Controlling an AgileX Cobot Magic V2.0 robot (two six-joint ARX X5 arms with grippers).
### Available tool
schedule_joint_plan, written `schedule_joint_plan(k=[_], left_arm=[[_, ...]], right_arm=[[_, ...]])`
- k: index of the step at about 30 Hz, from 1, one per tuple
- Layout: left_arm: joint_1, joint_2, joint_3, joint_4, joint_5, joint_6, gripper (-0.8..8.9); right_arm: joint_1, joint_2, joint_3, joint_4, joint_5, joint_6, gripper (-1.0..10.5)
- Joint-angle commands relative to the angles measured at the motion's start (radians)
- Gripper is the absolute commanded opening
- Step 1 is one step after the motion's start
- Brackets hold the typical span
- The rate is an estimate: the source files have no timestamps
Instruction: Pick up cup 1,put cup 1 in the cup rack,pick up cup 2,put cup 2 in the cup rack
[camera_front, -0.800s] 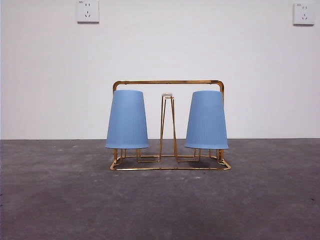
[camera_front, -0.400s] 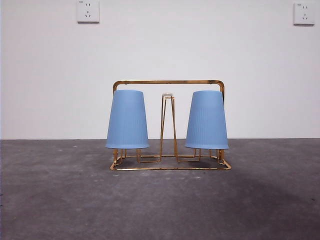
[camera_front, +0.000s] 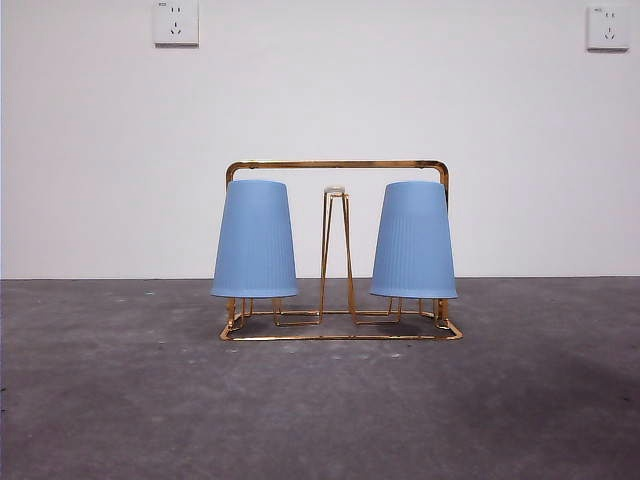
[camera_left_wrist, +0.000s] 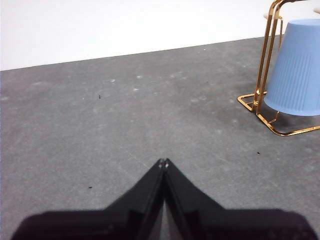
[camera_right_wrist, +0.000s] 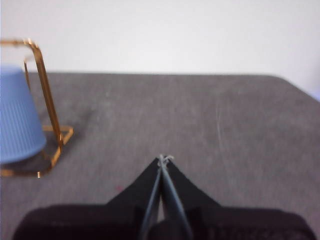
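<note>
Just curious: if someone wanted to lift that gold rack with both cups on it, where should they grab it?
Judging by shape, the cup rack is best gripped from above at the middle of its top bar: that stretch is bare, centred between both blue cups.

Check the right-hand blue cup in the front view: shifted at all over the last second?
No. The right-hand blue cup sits upside down on the cup rack, its top just under the handle's right corner, same as in both earlier front pictures.
</note>
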Motion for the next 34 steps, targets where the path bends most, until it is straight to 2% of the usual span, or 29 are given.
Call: schedule_joint_plan(k=[1, 34], left_arm=[[0.003, 0.002, -0.010, 0.008, -0.002, -0.008, -0.03], [0.003, 0.002, -0.010, 0.008, -0.002, -0.008, -0.03]], right_arm=[[-0.001, -0.003, -0.011, -0.033, 0.018, 0.013, 0.0], [0.000, -0.002, -0.009, -0.063, 0.025, 0.013, 0.0]])
